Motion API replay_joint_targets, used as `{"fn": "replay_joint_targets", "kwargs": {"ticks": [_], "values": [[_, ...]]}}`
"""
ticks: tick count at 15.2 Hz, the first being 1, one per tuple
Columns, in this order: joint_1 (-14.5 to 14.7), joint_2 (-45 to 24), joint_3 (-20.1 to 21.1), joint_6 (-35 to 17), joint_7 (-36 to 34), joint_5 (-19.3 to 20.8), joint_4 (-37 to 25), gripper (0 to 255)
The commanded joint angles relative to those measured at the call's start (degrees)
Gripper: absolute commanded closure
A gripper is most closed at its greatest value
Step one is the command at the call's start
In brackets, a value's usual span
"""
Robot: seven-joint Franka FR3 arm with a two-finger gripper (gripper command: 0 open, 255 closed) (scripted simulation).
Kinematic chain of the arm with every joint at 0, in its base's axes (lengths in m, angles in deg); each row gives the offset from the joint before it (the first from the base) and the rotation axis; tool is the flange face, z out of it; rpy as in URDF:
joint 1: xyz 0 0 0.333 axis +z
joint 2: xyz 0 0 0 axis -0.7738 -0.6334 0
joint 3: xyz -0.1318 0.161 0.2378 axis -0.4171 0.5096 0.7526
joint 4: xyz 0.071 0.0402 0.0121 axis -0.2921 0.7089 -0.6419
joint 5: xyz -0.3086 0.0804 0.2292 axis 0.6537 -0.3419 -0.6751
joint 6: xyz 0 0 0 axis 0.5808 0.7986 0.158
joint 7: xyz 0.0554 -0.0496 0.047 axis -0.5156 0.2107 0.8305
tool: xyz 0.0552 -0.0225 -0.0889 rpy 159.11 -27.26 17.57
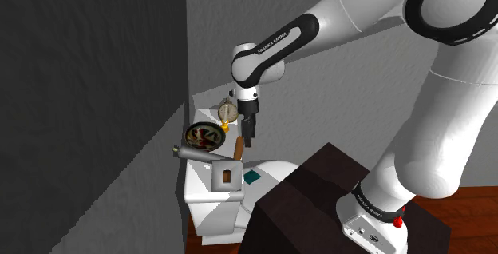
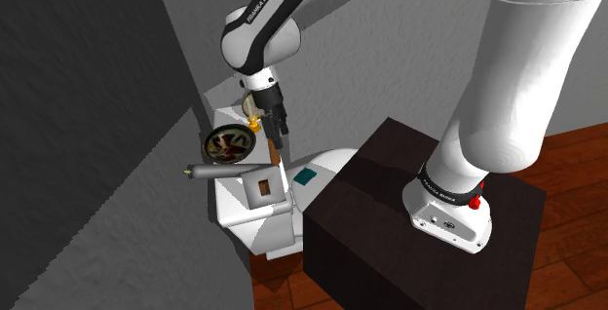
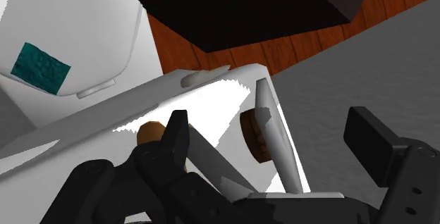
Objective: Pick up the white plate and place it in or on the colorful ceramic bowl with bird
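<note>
Black two-finger gripper [image 3: 268,124] has its fingers apart and holds nothing. It hangs pointing down over the top of a white boxy fixture [image 1: 198,188], which is probably a toilet cistern.

The task's thing, a white flat plate with a brown centre [image 1: 215,174], stands on edge near the fixture's front edge and is squarish from the second exterior view. In the wrist view its thin white rim [image 3: 278,141] sits between the two fingers and neither touches it. The far finger is well apart from it.

The target, a round dark bowl with a red and green painted inside [image 1: 203,136], sits near the plate, further back on the same top. A grey cylinder [image 1: 195,153] lies between plate and bowl. A gold round dial [image 1: 227,113] stands behind, at the wall. A small brown stick [image 1: 238,145] is just beside the gripper.

Handling, as a guess:
- The plate is rigid, so it won't flex under the pinch.
- It looks fairly light.
- Its faces are smooth, so it is likely slippery.
- It is probably chippable if knocked or dropped.
- Standing on edge it should tip easily, so a nudge from one finger could topple it off the front.

Best hold is across the thickness at the upper rim, one finger on each flat face and well down past the edge. Close evenly and lift straight up, clear of the cylinder, before moving over the bowl.
</note>
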Motion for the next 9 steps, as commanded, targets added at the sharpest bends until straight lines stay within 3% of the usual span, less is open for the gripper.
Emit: {"fn": "replay_joint_targets", "kwargs": {"ticks": [1, 4, 9], "values": [[0.45, -4.51, 0.86, -0.97, 1.58, -0.87, -1.98, 0], [1.16, -10.06, 2.2, -1.7, 3.21, -1.79, -4.83, 0], [1.6, -11.55, 2.65, -5.43, 3.6, -2.51, -2.66, 0]]}}
